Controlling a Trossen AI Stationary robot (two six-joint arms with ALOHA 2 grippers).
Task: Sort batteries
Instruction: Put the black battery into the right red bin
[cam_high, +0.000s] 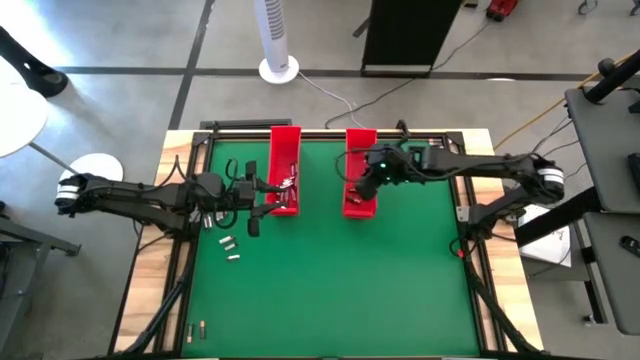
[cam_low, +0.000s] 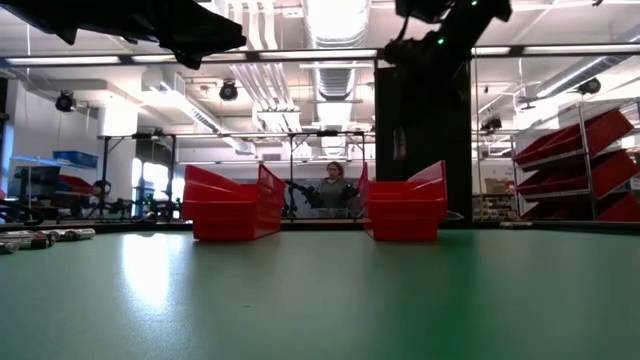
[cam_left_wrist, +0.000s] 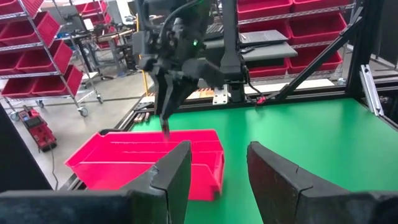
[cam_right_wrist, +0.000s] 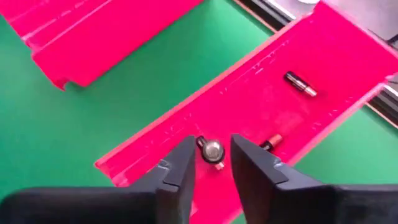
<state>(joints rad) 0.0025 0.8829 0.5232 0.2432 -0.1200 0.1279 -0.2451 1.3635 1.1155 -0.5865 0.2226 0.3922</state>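
- A battery (cam_right_wrist: 212, 150) is seen end-on between the fingers of the right gripper (cam_right_wrist: 210, 163), directly above the right tray (cam_right_wrist: 323, 56); whether it is still pinched or already free cannot be told, since the fingers stand narrow but small gaps show beside it.
- At least three more batteries lie inside the right tray: two dark and copper ones, and one partly hidden under the end-on battery.
- Further batteries (cam_high: 229, 247) lie loose on the green mat (cam_high: 380, 280), well apart from the right tray, beyond the left tray (cam_high: 285, 165); some are also seen in the left tray.
- Each battery is judged small, light for the arm, stiff and smooth, so it may roll on the mat and slip in a weak grip.
- It should be taken across the middle of its body, the fingers square to its long axis.
- The left gripper (cam_left_wrist: 217, 174) hangs near the left tray with its fingers apart at a moderate gap, and nothing is held.
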